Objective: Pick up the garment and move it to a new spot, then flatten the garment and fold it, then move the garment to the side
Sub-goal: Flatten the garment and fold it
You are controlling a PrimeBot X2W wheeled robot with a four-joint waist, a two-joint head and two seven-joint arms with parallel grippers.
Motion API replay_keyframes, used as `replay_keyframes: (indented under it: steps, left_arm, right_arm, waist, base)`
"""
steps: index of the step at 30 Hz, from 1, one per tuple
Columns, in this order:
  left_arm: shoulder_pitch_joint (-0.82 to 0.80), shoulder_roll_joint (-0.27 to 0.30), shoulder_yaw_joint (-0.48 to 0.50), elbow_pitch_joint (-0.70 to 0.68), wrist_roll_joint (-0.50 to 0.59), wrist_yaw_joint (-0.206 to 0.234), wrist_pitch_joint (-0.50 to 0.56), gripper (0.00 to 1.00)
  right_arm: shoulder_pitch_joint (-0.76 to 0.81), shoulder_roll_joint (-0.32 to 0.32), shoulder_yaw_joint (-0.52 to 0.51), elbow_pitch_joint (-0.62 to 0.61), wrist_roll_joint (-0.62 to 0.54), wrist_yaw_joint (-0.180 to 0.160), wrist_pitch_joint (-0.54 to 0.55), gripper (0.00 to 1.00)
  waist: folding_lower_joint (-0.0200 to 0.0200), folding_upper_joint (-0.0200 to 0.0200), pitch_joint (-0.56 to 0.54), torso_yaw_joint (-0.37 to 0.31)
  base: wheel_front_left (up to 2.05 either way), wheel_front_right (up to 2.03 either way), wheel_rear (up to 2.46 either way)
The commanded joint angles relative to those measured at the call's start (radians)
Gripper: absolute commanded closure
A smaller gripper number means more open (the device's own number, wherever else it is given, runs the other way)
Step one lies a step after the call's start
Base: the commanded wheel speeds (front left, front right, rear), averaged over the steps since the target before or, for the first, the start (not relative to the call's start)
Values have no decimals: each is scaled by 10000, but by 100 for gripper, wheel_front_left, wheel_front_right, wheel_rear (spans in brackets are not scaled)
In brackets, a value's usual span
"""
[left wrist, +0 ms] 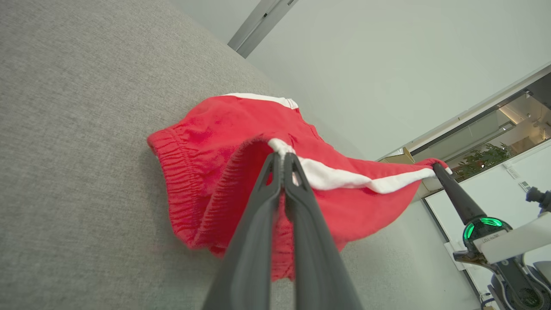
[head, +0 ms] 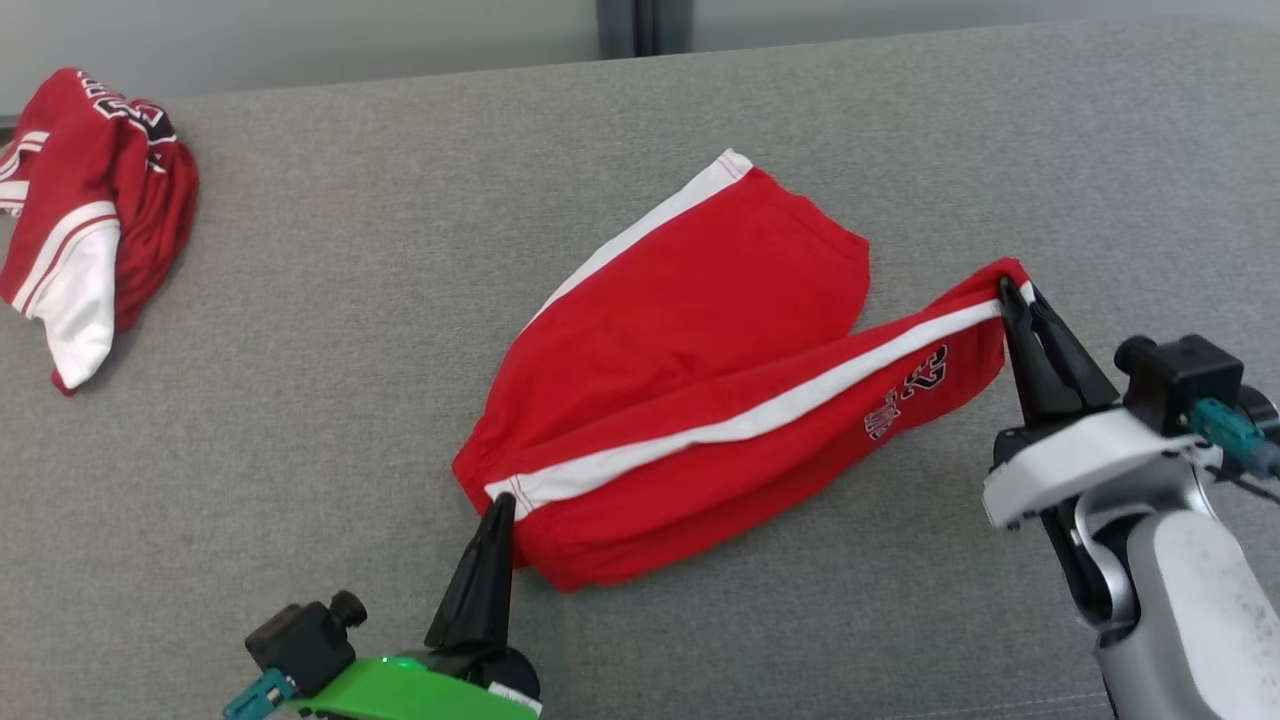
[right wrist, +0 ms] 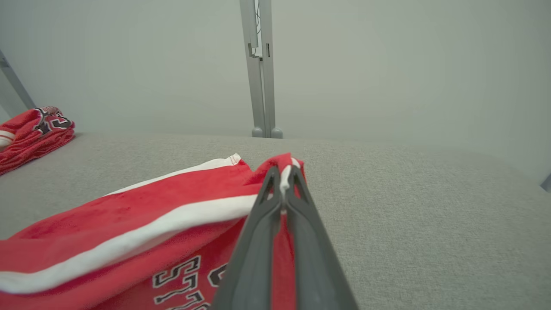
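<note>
Red garment [head: 690, 330] with white side stripe and black-outlined lettering; grey surface [head: 350, 300].

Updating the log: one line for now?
left gripper: shut on shorts waistband | right gripper: shut on leg hem | shorts: stretched between them

Grey fabric surface [head: 300, 400]. Crumpled red-and-white jersey [head: 90, 200] at far left edge, lettering partly visible. Pale wall [right wrist: 387, 64] behind; grey metal post [right wrist: 260, 69] upright at far edge

Two red garments [head: 700, 330] [head: 100, 200], two claws [head: 500, 507] [head: 1012, 297]
</note>
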Motion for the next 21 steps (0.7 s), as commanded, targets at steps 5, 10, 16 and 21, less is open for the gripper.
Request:
replay_keyframes:
  steps: [5,10,16,21]
  left_arm:
    - [-1438,-396,164,1081,-612,342,160,100]
    - [-2777,-555,-47,2212,-727,744,352,100]
    - [-3853,-618,-290,3247,-1107,994,138,100]
    - [-4317,-634,-728,3622,-1717,1057,-190,100]
  right_arm:
    - [-1955,-382,387,1842,282,-7,423,100]
    - [-3703,-686,992,3726,375,-8,699,100]
    - [-5385,-840,1467,5676,540,-8,502,100]
    - [-6508,-891,1619,7211,558,-8,239,100]
  waist:
    - [1,0,820,1160]
    - [1,0,1199,1781]
    - [1,0,1528,2255]
    - [1,0,1671,2467]
  base:
    - [0,0,0]
    - [0,0,0]
    - [0,0,0]
    - [0,0,0]
